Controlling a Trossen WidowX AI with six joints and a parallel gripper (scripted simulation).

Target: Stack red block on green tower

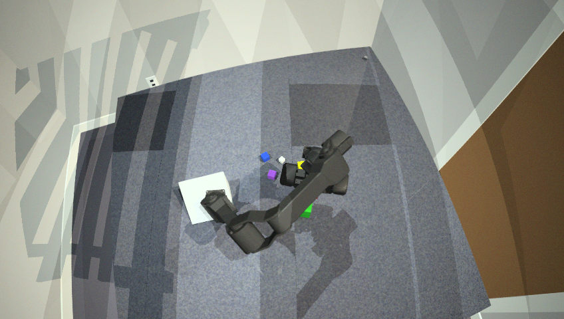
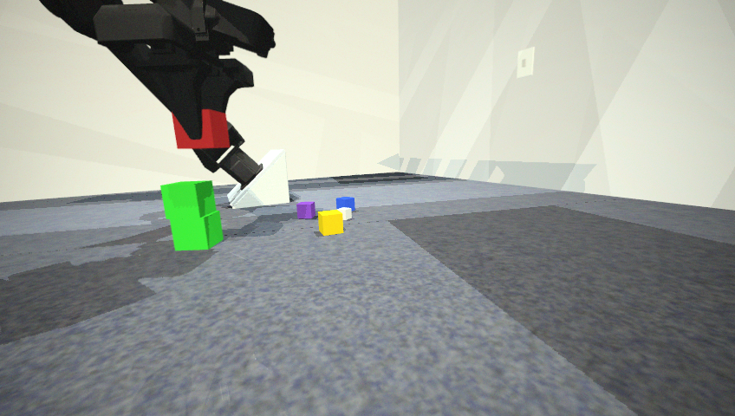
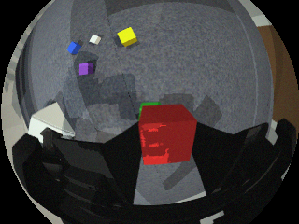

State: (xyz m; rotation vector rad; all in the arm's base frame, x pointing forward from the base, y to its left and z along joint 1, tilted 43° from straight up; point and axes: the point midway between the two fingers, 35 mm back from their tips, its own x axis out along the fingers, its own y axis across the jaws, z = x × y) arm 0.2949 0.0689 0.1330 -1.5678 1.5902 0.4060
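My gripper (image 2: 199,134) (image 3: 163,124) is shut on the red block (image 2: 204,129) (image 3: 167,133) and holds it in the air. The green tower (image 2: 191,215) (image 1: 306,211), two green blocks high, stands upright on the floor. In the exterior view the red block hangs a clear gap above the tower's top and slightly to its right. In the wrist view only a green sliver of the tower (image 3: 149,106) shows behind the red block's top edge. In the top view the arm hides the gripper and the red block.
A yellow cube (image 2: 330,222) (image 1: 300,163) (image 3: 127,36), a purple cube (image 2: 305,210) (image 1: 271,174) (image 3: 84,69), a blue cube (image 2: 345,202) (image 1: 265,157) (image 3: 75,48) and a small white cube (image 2: 345,212) (image 1: 281,159) (image 3: 95,39) lie beyond the tower. The arm's white base plate (image 1: 197,189) (image 2: 265,185) is behind.
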